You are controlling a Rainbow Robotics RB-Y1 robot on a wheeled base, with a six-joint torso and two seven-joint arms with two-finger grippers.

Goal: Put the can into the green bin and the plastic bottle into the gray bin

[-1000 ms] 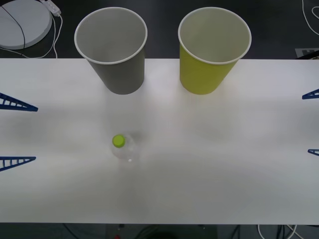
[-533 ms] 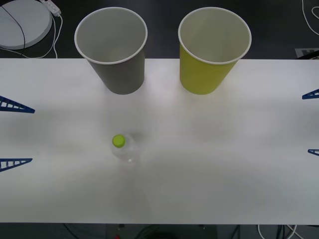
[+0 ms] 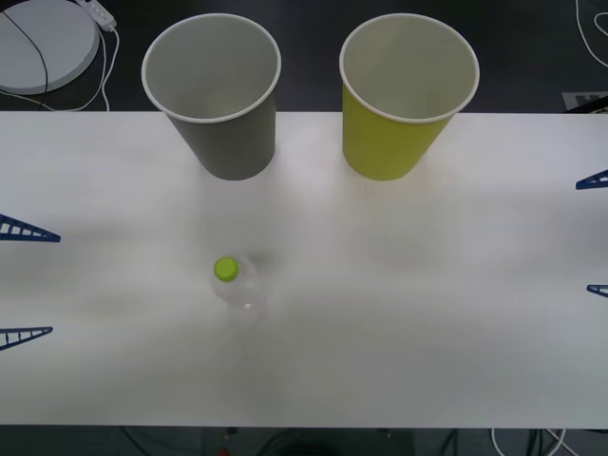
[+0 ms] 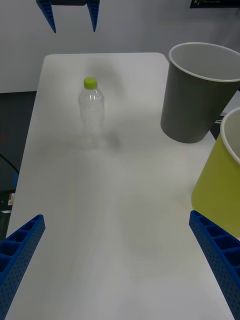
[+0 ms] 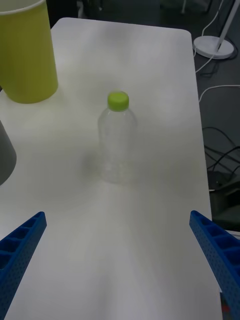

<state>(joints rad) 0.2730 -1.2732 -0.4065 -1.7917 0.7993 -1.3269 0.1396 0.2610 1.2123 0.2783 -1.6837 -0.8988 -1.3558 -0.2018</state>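
Blue ribbed fingers of the left gripper (image 3: 24,283) poke in at the left edge of the front view, spread wide and holding nothing; the right gripper (image 3: 594,235) sits likewise at the right edge, also wide apart. Between them the plastic bottle (image 3: 235,283) stands upright on the white table (image 3: 399,313), lower left of centre, unlabelled. At the top stand the gray bin (image 3: 217,90) and, to its right, the green bin (image 3: 404,90).
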